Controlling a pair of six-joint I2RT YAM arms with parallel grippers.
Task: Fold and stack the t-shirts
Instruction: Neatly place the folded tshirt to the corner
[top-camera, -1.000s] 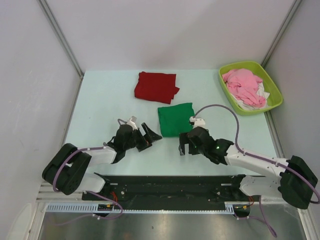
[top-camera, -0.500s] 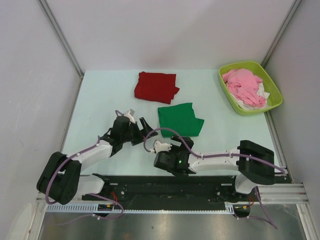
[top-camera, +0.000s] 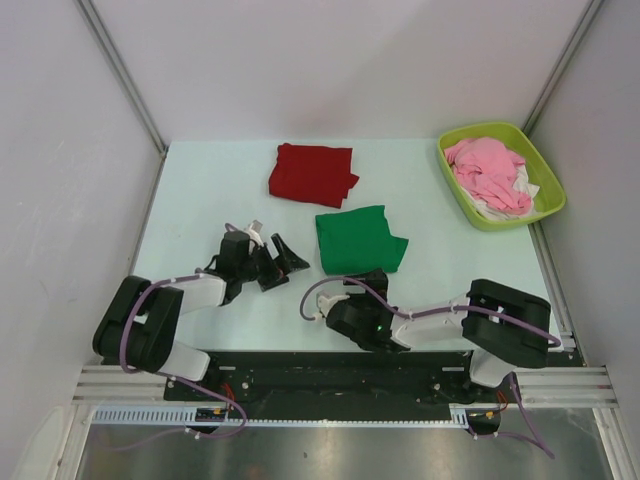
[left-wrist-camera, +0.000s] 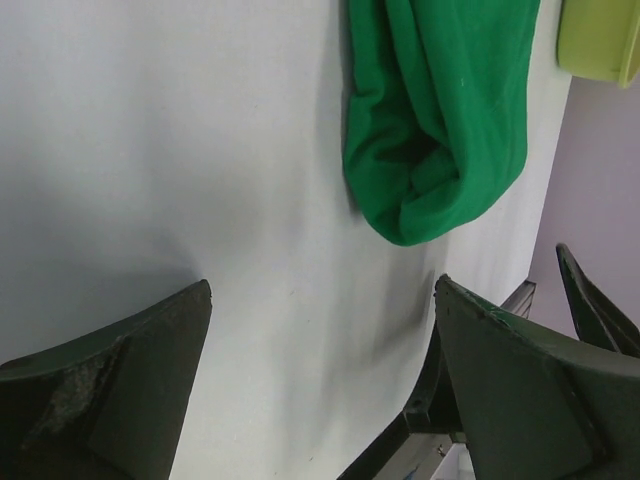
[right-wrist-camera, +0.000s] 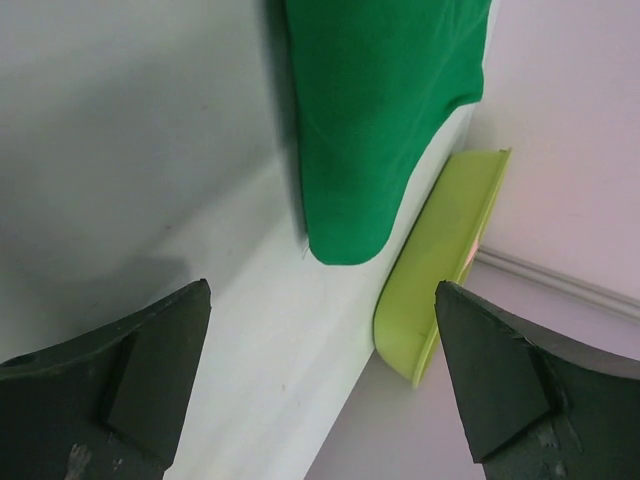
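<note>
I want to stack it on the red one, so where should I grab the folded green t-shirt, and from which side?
Pinch the green t-shirt at its straight left edge, coming in low from the left, where the open left pincer sits. That edge is layered but rumpled; the right side bulges out loosely, so gripping there would probably undo the fold.

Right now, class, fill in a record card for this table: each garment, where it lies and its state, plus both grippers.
green t-shirt: folded, mid-table, right edge bulging
dark red t-shirt: folded, farther back on the table, apart from the green one
stacked: not yet
lime tub: far right corner, holds a pink garment and a white cloth
left gripper: open, empty, left of the green t-shirt
right gripper: open, empty, near the front edge, facing the green t-shirt
</note>
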